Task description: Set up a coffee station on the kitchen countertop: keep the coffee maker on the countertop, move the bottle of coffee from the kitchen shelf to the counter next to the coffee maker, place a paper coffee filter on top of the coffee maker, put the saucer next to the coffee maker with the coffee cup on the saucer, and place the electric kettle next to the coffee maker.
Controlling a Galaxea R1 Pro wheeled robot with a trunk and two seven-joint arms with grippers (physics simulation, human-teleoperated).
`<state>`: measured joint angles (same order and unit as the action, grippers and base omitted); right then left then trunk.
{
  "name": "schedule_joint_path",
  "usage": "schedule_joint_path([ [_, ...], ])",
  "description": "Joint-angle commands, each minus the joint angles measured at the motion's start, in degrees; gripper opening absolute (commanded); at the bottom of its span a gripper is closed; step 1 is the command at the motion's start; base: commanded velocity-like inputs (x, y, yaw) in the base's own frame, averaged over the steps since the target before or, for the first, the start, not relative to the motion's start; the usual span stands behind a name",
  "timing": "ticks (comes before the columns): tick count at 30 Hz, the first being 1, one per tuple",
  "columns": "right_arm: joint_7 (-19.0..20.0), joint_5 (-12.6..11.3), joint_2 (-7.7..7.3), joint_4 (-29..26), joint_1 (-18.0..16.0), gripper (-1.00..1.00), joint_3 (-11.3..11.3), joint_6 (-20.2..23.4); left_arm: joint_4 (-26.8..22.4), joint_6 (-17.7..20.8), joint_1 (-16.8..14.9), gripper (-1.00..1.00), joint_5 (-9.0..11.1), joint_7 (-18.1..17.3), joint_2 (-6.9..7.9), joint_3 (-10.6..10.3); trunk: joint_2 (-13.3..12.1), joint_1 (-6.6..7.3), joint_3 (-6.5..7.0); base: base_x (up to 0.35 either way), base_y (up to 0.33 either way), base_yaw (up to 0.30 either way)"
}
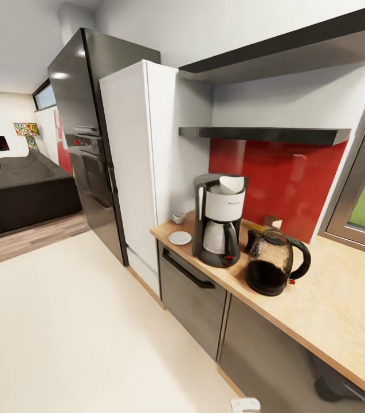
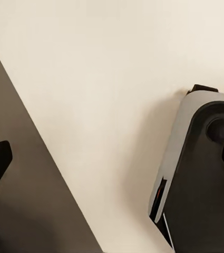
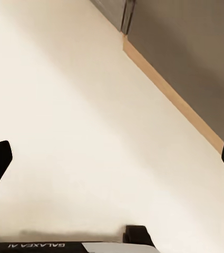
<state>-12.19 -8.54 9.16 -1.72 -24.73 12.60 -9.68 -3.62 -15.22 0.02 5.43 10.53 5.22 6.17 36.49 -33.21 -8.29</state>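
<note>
At the middle of the head frame the coffee maker (image 1: 219,221) stands on the counter (image 1: 342,298), with the electric kettle (image 1: 274,262) just right of it and the saucer (image 1: 180,237) and coffee cup (image 1: 177,218) apart at its left. Over pale floor (image 3: 80,132), the left hand (image 2: 112,158) and right hand (image 3: 112,158) both hang wide open, holding nothing.

Coffee maker (image 1: 219,221) black and white; kettle (image 1: 273,263) dark translucent (black handle); saucer (image 1: 180,237) white; counter (image 1: 342,304) light wood; backsplash (image 1: 285,178) glossy red.

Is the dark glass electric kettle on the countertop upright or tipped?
Upright: the dark glass electric kettle stands on its base on the wooden countertop, handle to the side.
</note>
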Motion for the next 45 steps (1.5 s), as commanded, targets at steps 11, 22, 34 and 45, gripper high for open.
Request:
schedule_joint_path([
  [11,0.0,-0.5,-0.11,0.1,-0.1,1.00,0.6,-0.2,-2.4,-0.1,0.0,1.00,0.6,-0.2,-0.04,0.2,0.1,-0.04,-0.08,0.231,0.276,0.000],
  [22,0.0,-0.5,-0.04,0.1,-0.1,1.00,0.6,-0.2,-2.4,-0.1,0.0,1.00,0.6,-0.2,0.02,0.1,0.1,-0.04,-0.08,0.239,0.258,-0.069],
  [34,0.1,-0.3,-0.75,0.3,1.4,1.00,0.6,0.0,-2.4,0.0,0.0,1.00,0.6,-0.2,0.10,0.1,0.1,-0.04,-0.08,0.241,0.249,-0.026],
  [45,-0.1,-0.8,-1.43,0.1,1.5,1.00,0.5,-0.2,-2.4,0.0,0.0,1.00,0.5,-0.2,0.13,0.1,0.1,-0.04,-0.08,0.249,0.245,0.000],
])
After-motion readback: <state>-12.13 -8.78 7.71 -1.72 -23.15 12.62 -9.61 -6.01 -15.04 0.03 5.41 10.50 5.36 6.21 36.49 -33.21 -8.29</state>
